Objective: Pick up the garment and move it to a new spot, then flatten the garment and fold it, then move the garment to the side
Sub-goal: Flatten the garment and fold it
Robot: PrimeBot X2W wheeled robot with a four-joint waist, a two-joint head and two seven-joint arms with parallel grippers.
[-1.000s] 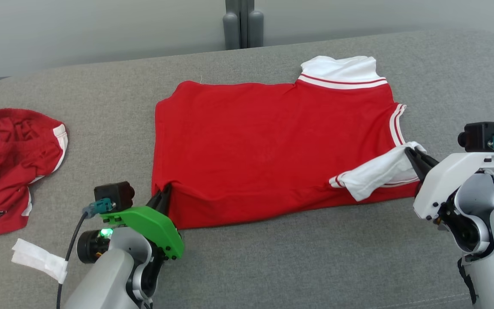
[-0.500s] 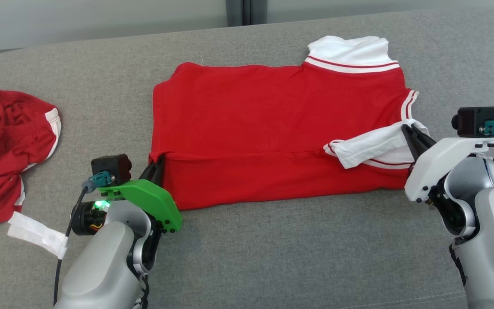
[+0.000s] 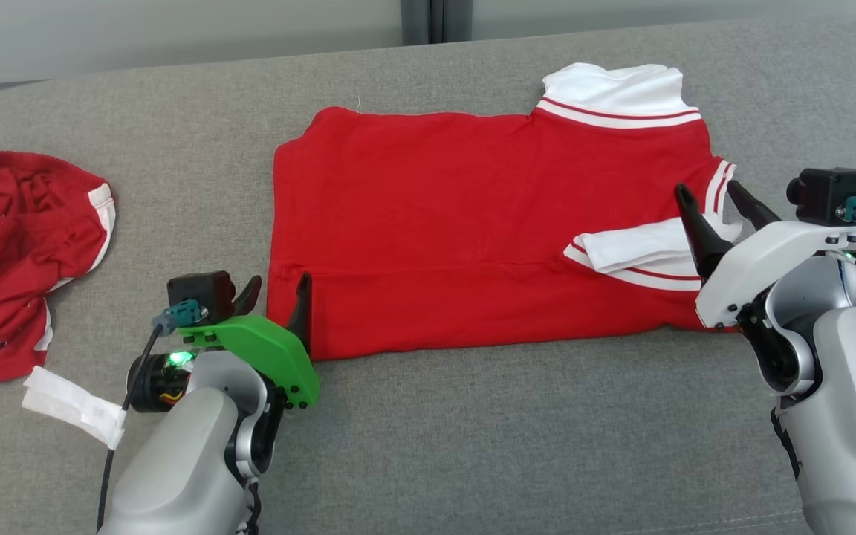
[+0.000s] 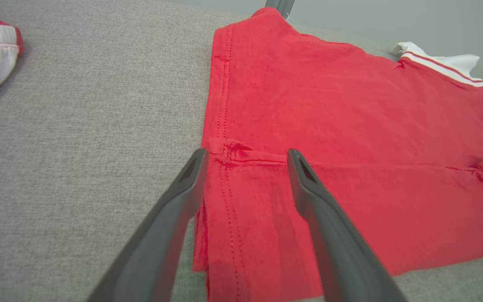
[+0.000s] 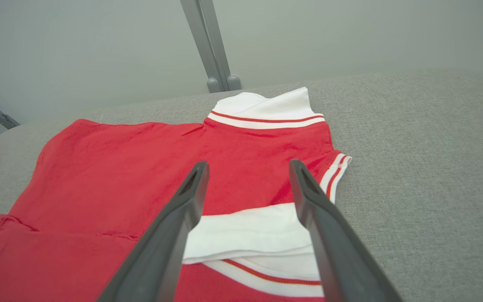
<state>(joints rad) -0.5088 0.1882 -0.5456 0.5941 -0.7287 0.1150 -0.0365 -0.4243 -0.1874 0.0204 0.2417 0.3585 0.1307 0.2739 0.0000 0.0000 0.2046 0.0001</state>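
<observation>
Spread wide at the left tool [image 3: 279, 281] [image 4: 246, 152], two dark tapered fingers straddling the stitched hem corner at the red garment's [image 3: 472, 223] 8 o'clock, nothing pinched. Spread wide too at the right tool [image 3: 707, 187] [image 5: 247, 162], fingers either side of the white sleeve [image 3: 636, 253] at the garment's 4 o'clock, cloth lying loose between them. Pressed together on those same two spots half a second ago, let go since. Soft matte knit, red body with a near edge doubled over into a flat band, white sleeve with red stripes at 1 o'clock, lying roughly rectangular at the middle of the grey woven counter [image 3: 472, 446]. At 9 o'clock, well apart, a second red garment [image 3: 19, 253] crumpled in a heap, with white trim. Near the left arm, a white tag [image 3: 71, 405] on its cable. At 12 o'clock, a grey post [image 3: 435, 11] against a pale wall.
</observation>
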